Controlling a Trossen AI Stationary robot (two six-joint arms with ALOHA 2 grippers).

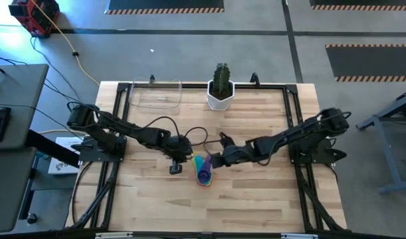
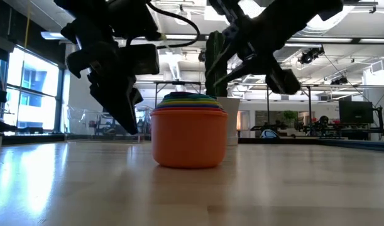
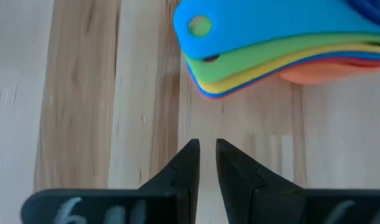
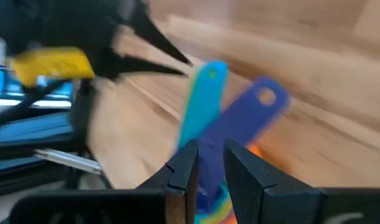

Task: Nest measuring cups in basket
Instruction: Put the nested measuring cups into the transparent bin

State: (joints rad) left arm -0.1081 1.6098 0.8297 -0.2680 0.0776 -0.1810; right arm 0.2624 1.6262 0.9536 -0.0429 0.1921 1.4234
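The nested stack of coloured plastic measuring cups (image 1: 203, 171), orange outermost with a purple-blue one on top, sits on the pale wooden table (image 1: 256, 206) near its middle. The stack's fanned flat handles (image 3: 252, 53) run toward the far edge, between the two arms. The left gripper (image 1: 177, 166) hangs just left of the stack, fingers nearly closed on nothing. The right gripper (image 1: 216, 160) is at the stack's far right, over the handles, fingers close together and empty. The clear rectangular plastic basket (image 1: 156, 94) lies well apart at the far left edge, beside a white hexagonal cactus pot (image 1: 220, 95). The left arm is on the basket's side.
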